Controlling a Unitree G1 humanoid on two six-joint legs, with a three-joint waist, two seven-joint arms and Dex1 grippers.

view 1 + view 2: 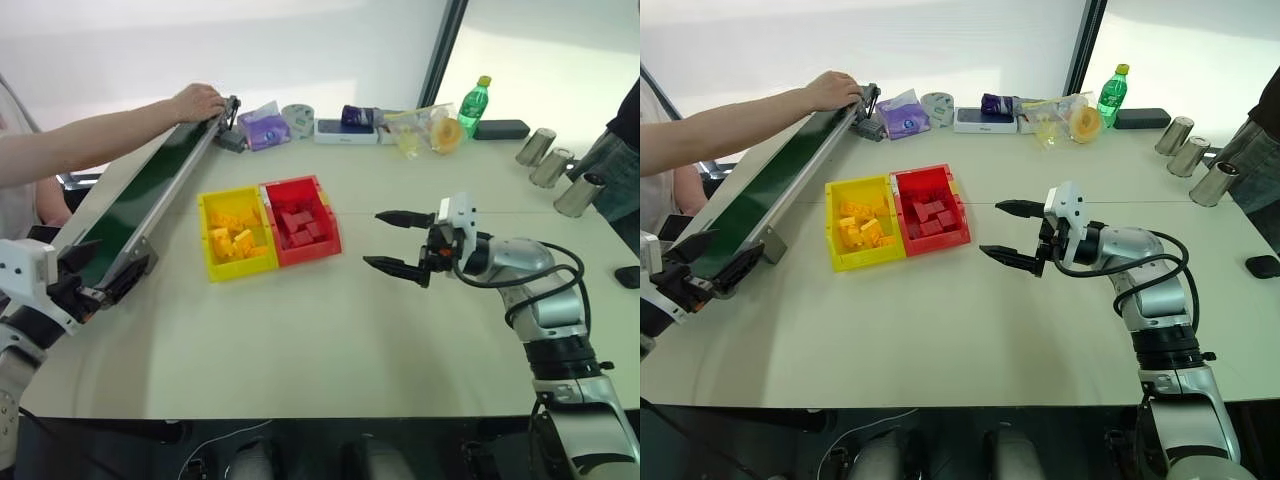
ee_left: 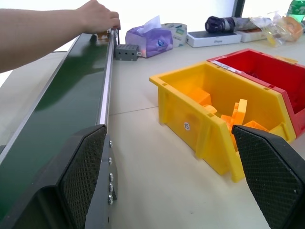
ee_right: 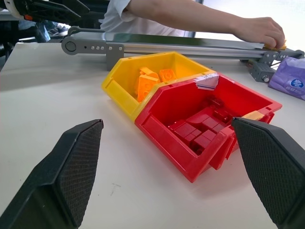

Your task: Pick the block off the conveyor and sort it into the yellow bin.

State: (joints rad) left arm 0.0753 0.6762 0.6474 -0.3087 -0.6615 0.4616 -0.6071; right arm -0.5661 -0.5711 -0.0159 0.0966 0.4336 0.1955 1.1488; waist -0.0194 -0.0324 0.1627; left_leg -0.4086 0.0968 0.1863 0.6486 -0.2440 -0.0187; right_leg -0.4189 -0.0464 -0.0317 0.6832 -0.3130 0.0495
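Both claws spread wide, holding nothing.
A person's hand (image 1: 197,101) rests at the conveyor (image 1: 140,195) far end; left gripper (image 1: 78,270) at its near end; right gripper (image 1: 396,241) beside the red bin (image 1: 300,220), yellow bin (image 1: 236,235) adjoining.

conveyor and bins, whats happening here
A person's hand rests at the far end of the conveyor, apparently setting a block on the belt. The left gripper waits open at the near end; the right gripper hovers open beside the red bin. The yellow bin already holds orange blocks.
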